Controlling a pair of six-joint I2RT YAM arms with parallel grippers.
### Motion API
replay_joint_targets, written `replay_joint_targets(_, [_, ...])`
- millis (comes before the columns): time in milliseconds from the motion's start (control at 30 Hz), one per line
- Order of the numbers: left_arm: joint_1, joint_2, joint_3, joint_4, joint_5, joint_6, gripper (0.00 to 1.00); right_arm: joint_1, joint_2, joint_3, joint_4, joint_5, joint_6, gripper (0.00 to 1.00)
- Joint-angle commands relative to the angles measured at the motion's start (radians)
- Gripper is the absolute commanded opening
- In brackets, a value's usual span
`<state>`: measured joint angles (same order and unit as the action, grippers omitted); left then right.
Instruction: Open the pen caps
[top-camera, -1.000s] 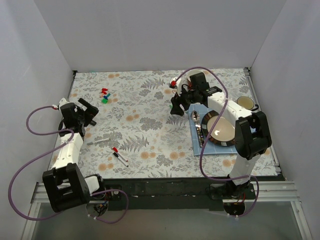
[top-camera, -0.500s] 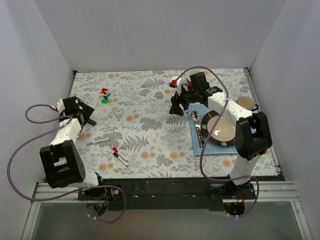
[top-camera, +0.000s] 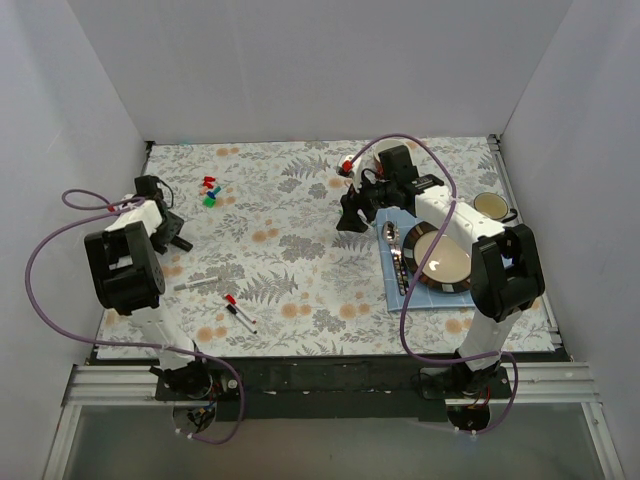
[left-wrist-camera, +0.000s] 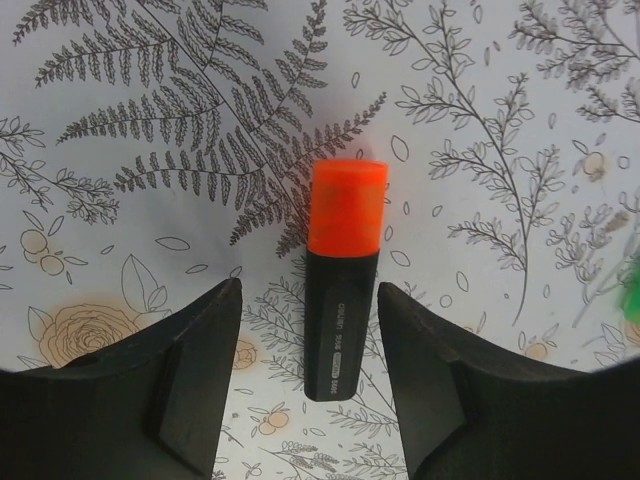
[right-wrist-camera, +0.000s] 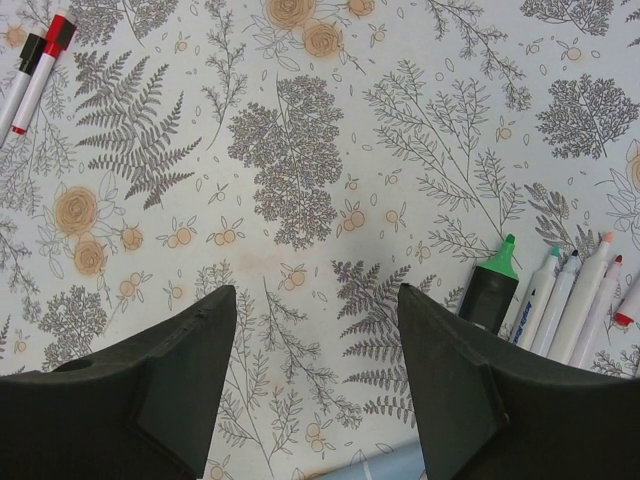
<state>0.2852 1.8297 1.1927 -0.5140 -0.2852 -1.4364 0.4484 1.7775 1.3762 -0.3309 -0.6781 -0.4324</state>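
Note:
In the left wrist view my left gripper (left-wrist-camera: 308, 300) is open. A black highlighter (left-wrist-camera: 340, 330) with an orange cap (left-wrist-camera: 347, 205) lies between its fingers, apart from both. In the top view this gripper (top-camera: 176, 236) is near the table's left edge. My right gripper (right-wrist-camera: 315, 295) is open and empty over bare cloth; in the top view it (top-camera: 352, 215) is mid-table. To its right lie a black highlighter with a bare green tip (right-wrist-camera: 492, 285) and several uncapped white pens (right-wrist-camera: 570, 300). Loose red, blue and green caps (top-camera: 210, 190) lie at the far left.
Two capped pens, one red and one black, lie at the near left (top-camera: 238, 312) and show in the right wrist view (right-wrist-camera: 40, 70). A grey pen (top-camera: 197, 284) lies beside them. A blue mat (top-camera: 392, 290) with plate and cutlery (top-camera: 398, 255) is at the right, with a bowl (top-camera: 492, 206) behind it.
My left arm has lowered its gripper close to the table and turned it. The right arm has stayed about where it was.

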Motion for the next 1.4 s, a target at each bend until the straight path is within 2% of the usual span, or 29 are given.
replay_joint_targets(0, [0.005,0.029,0.082,-0.053,-0.068,0.001,0.57,0.004,-0.047,-0.008,0.032,-0.031,0.011,0.73])
replay_joint_targets(67, [0.009,0.077,0.129,-0.067,-0.06,-0.001,0.6,0.006,-0.049,-0.009,0.032,-0.032,0.011,0.73])
replay_joint_targets(267, [0.026,0.173,0.232,-0.113,-0.075,-0.002,0.61,0.006,-0.052,-0.011,0.033,-0.035,0.011,0.73])
replay_joint_targets(467, [0.032,0.212,0.255,-0.126,-0.072,-0.01,0.55,0.004,-0.052,-0.011,0.036,-0.04,0.011,0.73])
replay_joint_targets(533, [0.031,0.215,0.254,-0.124,-0.059,-0.007,0.46,0.004,-0.053,-0.011,0.036,-0.04,0.011,0.73])
replay_joint_targets(700, [0.031,0.201,0.24,-0.112,-0.037,0.001,0.41,0.004,-0.055,-0.011,0.036,-0.043,0.012,0.73])
replay_joint_targets(800, [0.031,0.192,0.225,-0.098,0.0,0.001,0.28,0.006,-0.056,-0.012,0.036,-0.044,0.012,0.73])
replay_joint_targets(867, [0.031,0.175,0.216,-0.084,0.024,0.007,0.13,0.006,-0.059,-0.012,0.038,-0.047,0.012,0.73])
replay_joint_targets(933, [0.031,0.157,0.196,-0.07,0.04,0.016,0.07,0.006,-0.061,-0.014,0.036,-0.051,0.014,0.73])
replay_joint_targets(1067, [0.031,0.064,0.15,-0.017,0.142,0.033,0.0,0.009,-0.067,-0.022,0.039,-0.075,0.015,0.73])
replay_joint_targets(1167, [0.023,-0.016,0.058,0.069,0.243,0.065,0.0,0.021,-0.082,-0.043,0.062,-0.127,0.02,0.74])
replay_joint_targets(1200, [0.008,-0.088,0.027,0.1,0.342,0.074,0.0,0.026,-0.092,-0.054,0.075,-0.156,0.029,0.74])
replay_joint_targets(1233, [-0.003,-0.122,-0.011,0.132,0.381,0.083,0.0,0.033,-0.101,-0.069,0.098,-0.17,0.041,0.75])
replay_joint_targets(1267, [-0.015,-0.16,-0.08,0.193,0.429,0.094,0.0,0.036,-0.127,-0.086,0.125,-0.184,0.056,0.92])
replay_joint_targets(1300, [-0.039,-0.229,-0.126,0.23,0.527,0.111,0.0,0.036,-0.141,-0.132,0.197,-0.211,0.075,0.98])
replay_joint_targets(1367, [-0.078,-0.306,-0.207,0.357,0.61,0.113,0.0,0.038,-0.174,-0.172,0.26,-0.241,0.15,0.98])
